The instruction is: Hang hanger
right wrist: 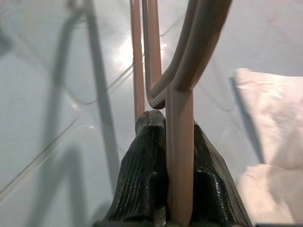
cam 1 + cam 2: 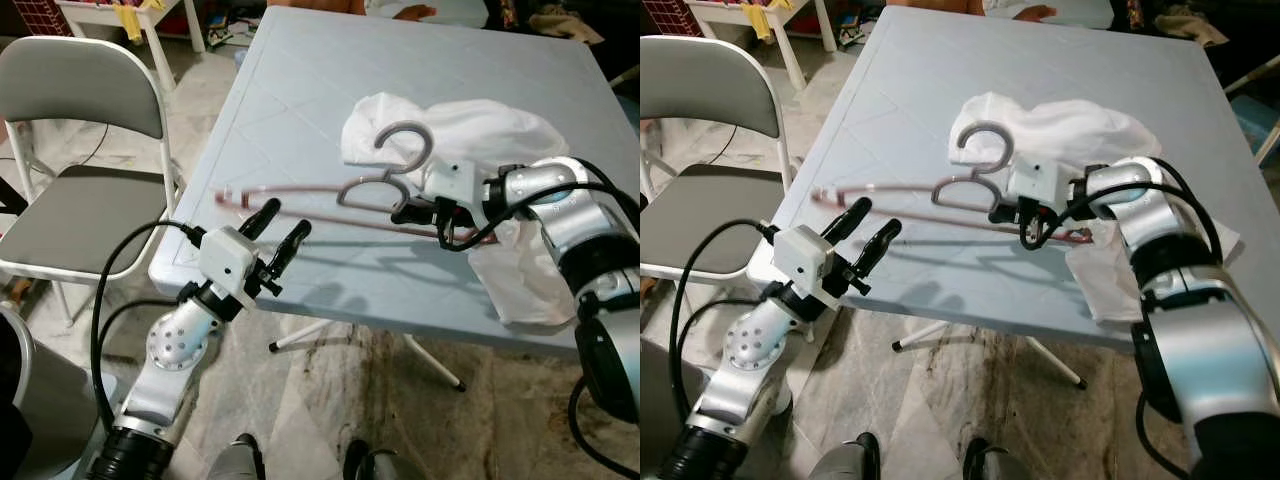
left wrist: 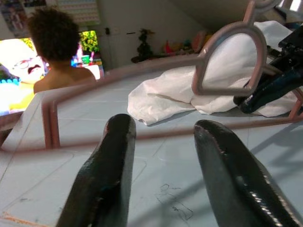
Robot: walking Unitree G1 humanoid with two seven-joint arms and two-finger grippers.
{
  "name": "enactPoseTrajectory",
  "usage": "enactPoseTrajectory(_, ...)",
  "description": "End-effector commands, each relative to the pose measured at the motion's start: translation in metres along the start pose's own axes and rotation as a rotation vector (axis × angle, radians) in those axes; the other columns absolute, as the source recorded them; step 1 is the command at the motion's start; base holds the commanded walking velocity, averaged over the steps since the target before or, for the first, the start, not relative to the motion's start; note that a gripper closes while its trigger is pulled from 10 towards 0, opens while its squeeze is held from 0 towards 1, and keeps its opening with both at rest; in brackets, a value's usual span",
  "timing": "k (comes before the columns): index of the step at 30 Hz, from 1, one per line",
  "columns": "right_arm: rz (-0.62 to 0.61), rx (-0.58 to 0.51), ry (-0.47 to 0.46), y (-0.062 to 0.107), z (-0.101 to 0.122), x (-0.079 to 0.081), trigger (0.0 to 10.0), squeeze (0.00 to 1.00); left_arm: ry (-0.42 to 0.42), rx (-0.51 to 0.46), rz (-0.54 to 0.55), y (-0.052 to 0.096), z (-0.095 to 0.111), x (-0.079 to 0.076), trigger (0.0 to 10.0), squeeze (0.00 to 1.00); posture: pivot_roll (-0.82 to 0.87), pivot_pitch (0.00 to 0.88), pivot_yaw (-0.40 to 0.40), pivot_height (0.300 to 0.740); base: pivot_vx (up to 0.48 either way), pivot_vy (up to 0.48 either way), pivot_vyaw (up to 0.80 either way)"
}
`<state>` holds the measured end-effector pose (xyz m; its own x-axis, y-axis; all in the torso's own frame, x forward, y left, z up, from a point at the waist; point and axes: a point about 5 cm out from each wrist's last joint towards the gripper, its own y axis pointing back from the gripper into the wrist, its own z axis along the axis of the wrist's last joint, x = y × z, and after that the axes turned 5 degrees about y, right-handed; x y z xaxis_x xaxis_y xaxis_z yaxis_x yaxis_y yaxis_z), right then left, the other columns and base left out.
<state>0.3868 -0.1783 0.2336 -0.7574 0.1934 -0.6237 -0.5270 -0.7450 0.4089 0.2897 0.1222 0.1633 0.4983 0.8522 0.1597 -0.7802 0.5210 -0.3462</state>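
Your left hand (image 2: 278,225) sits nearest, fingers spread wide, aimed at the hanger's (image 2: 330,205) free end above the tabletop (image 2: 300,90), likely to steady it. Further right, your right hand (image 2: 432,214) clamps the hanger's bar beside the white cloth (image 2: 470,130).

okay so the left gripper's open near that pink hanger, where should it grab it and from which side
Best on the hanger's straight lower bar near its free left end. The right gripper is already shut on the other half, beside the hook. The left gripper sits at the table's near edge with fingers open, so come in from that edge, one finger on each side of the bar.
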Motion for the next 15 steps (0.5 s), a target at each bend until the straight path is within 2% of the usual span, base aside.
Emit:
enactPoseTrajectory(1, -0.02, -0.035, -0.052, -0.006, -0.006, 0.01, 0.0, 0.0, 0.0, -0.007, 0.015, 0.001, 0.003, -0.001, 10.0, 1.0, 0.16, 0.216, -0.035, 0.74, 0.0, 0.0, 0.0)
enactPoseTrajectory(3, -0.086, -0.099, -0.13, -0.011, -0.012, 0.022, 0.0, 0.0, 0.018, -0.007, 0.03, -0.001, 0.003, -0.005, 10.0, 1.0, 0.16, 0.214, -0.035, 0.74, 0.0, 0.0, 0.0)
enactPoseTrajectory(6, -0.128, -0.129, -0.18, -0.016, -0.014, 0.029, 0.0, 0.0, 0.006, -0.002, 0.054, -0.001, 0.002, -0.005, 10.0, 1.0, 0.15, 0.213, -0.034, 0.74, 0.0, 0.0, 0.0)
enactPoseTrajectory(8, -0.151, -0.146, -0.188, -0.018, -0.013, 0.035, 0.0, 0.0, -0.025, 0.018, 0.108, -0.002, 0.001, -0.002, 10.0, 1.0, 0.15, 0.212, -0.034, 0.74, 0.0, 0.0, 0.0)
enactPoseTrajectory(10, -0.227, -0.189, -0.23, -0.023, -0.007, 0.038, 0.0, 0.0, -0.073, 0.039, 0.228, -0.004, -0.002, 0.008, 10.0, 1.0, 0.14, 0.211, -0.032, 0.74, 0.0, 0.0, 0.0)
enactPoseTrajectory(13, -0.358, -0.225, -0.299, -0.029, -0.002, 0.043, 0.0, 0.0, -0.073, 0.048, 0.312, -0.003, -0.005, 0.016, 10.0, 1.0, 0.13, 0.203, -0.036, 0.74, 0.0, 0.0, 0.0)
enactPoseTrajectory(15, -0.407, -0.228, -0.313, -0.03, -0.001, 0.045, 0.0, 0.0, -0.073, 0.054, 0.337, -0.003, -0.006, 0.017, 10.0, 1.0, 0.13, 0.202, -0.037, 0.74, 0.0, 0.0, 0.0)
